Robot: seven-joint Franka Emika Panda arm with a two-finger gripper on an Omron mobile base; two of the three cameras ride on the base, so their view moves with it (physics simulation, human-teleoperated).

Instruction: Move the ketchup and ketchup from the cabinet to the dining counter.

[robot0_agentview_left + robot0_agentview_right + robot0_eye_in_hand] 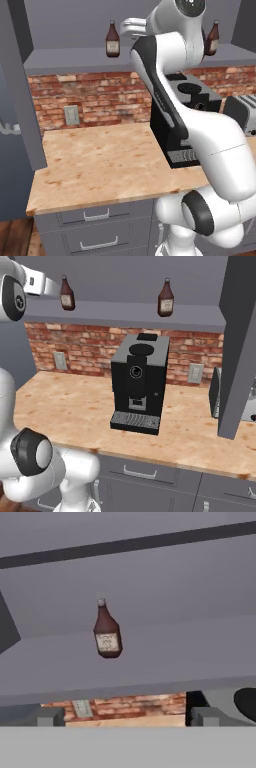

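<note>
Two dark red-brown ketchup bottles stand upright and well apart on the grey shelf (125, 312) of the open cabinet. The left ketchup (112, 40) (67, 294) is the one facing my hand. In the hand view this bottle (107, 632) stands centred a short way ahead on the shelf (175, 662). The right ketchup (213, 39) (166, 298) stands above the coffee machine. My gripper (126, 716) is open, its fingertips (50, 716) spread wide with nothing between them. The hand (44, 284) is raised to shelf height, just short of the left bottle. The dining counter is out of view.
A black coffee machine (137, 383) stands on the marbled counter (100, 160) against the brick wall, under the shelf. A toaster (242, 112) sits to its right. An open cabinet door (240, 346) hangs at the right, and another door (15, 75) at the left.
</note>
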